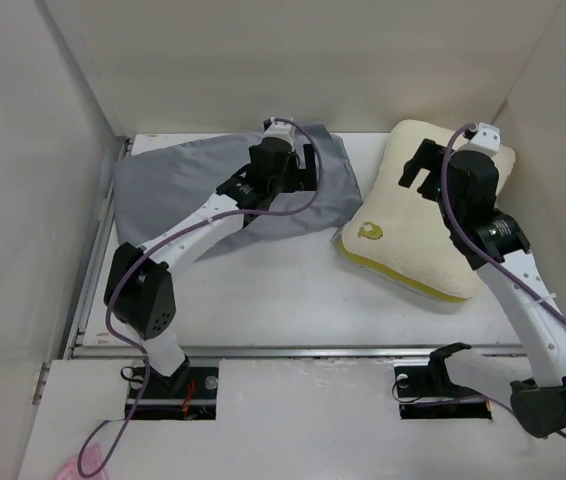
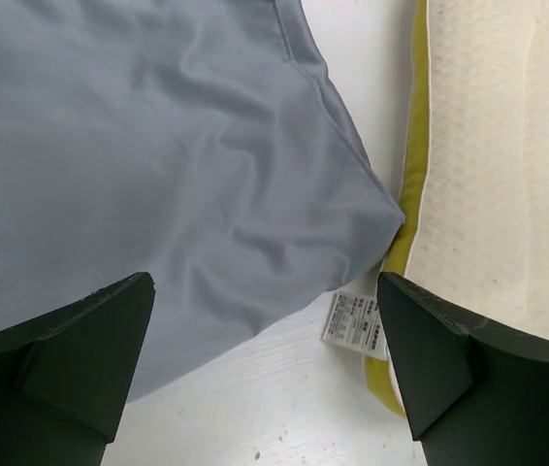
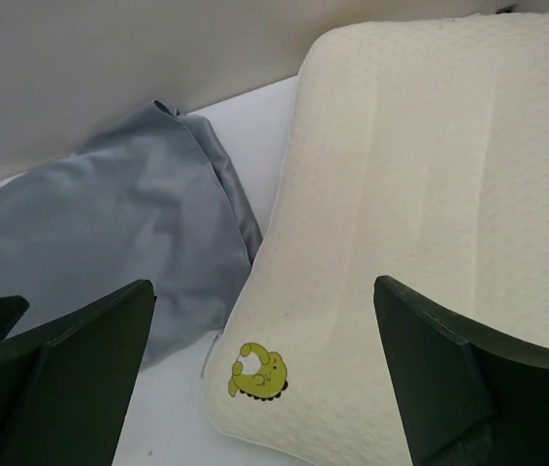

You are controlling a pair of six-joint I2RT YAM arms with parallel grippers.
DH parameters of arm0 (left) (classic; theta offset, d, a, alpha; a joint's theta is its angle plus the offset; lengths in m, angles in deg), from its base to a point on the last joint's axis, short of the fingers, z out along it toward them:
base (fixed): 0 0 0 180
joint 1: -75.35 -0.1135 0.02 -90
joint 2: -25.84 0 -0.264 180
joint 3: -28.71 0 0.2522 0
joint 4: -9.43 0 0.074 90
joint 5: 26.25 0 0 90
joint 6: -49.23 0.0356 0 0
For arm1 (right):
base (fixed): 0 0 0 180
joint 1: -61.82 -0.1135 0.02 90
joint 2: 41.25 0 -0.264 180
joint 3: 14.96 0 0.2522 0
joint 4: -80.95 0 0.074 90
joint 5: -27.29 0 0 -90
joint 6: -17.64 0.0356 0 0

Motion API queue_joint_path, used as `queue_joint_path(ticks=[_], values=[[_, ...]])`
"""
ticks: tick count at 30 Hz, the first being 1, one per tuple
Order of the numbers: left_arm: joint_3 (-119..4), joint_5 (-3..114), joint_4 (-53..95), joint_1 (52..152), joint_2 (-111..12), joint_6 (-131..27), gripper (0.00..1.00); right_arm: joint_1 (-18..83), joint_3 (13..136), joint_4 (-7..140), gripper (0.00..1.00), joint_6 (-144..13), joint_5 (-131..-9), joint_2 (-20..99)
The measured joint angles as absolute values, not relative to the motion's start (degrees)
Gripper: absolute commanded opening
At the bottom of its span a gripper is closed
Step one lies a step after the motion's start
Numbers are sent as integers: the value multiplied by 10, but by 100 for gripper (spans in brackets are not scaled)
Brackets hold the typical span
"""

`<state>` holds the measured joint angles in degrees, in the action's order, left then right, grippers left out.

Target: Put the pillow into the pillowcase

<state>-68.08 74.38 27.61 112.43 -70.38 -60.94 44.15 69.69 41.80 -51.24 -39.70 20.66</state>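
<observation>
The grey pillowcase (image 1: pixel 198 185) lies wrinkled and flat at the back left of the table. The cream-yellow pillow (image 1: pixel 433 225) lies at the back right, its yellow edge band (image 1: pixel 393 275) facing the front and its logo (image 1: pixel 369 232) near the left corner. The pillowcase's right corner (image 2: pixel 158 146) touches the pillow's edge (image 2: pixel 507 146). My left gripper (image 1: pixel 301 168) is open and empty above that corner of the pillowcase (image 2: pixel 265 359). My right gripper (image 1: pixel 418 168) is open and empty above the pillow's upper left part, with the logo (image 3: pixel 258 371) to the front left of its fingers.
White walls close in the table at the left, back and right; the pillow's far right corner is close to the right wall. A white care label (image 2: pixel 354 325) sticks out from the pillow's yellow band. A pink scrap (image 1: pixel 73 467) lies off the table at the front left.
</observation>
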Motion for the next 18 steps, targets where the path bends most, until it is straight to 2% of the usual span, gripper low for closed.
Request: queue_joint_path(ticks=[13,18], values=[[-865,734,317,1132,-972,-622,100,442,660,371,100,-476,-352,197],[-887,745,345,1132,-1035,-633,100,442,613,349,100,-465,-352,195]])
